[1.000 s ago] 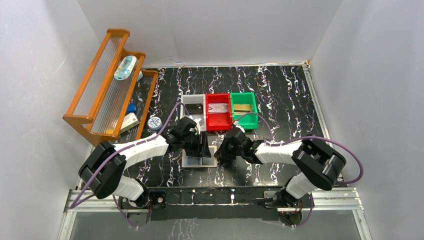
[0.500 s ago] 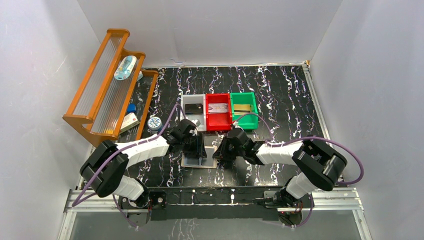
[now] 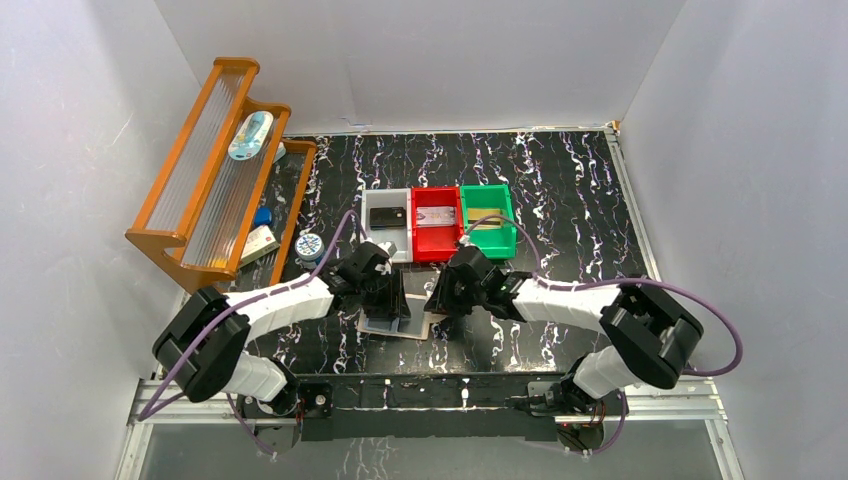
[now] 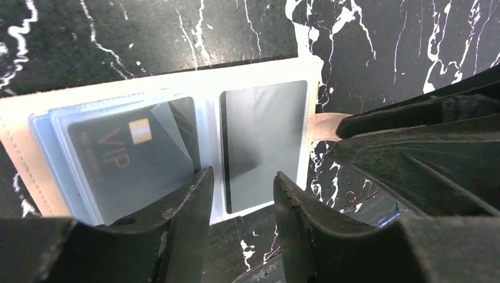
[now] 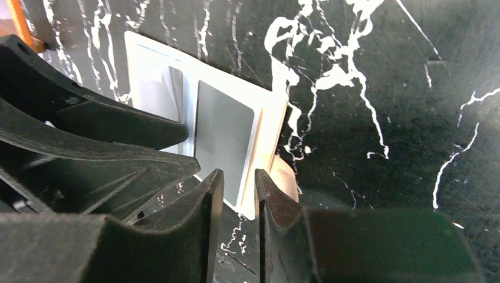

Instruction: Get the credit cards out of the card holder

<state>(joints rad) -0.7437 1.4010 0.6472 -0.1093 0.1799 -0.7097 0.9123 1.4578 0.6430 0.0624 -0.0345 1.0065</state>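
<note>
The card holder lies spread flat on the black marbled table, right between the two grippers, pale blue pockets up; its tan rim shows along the edge to the outer side of the left gripper. In the pocket by that gripper's left finger sits a dark card marked VIP, a clear flap lifting at its corner; in the pocket ahead of the gap between the fingers sits a plain dark grey card. The left fingers stand spread apart, nothing pinched between them, their tips low over the holder's near edge on either side of the fold; the left tip touches the VIP pocket's corner.

Over to the right gripper: its fingers are only narrowly parted, a slim gap between them and nothing gripped, poised over the holder's outer edge beside the grey card; the tan strap tab pokes out just beside its right finger. The two grippers face each other closely across the holder.

Beyond both fingertips, further up the table, stand a grey bin, a red bin and a green bin in a row, each with a card inside; well off past the left arm leans a wooden rack.
</note>
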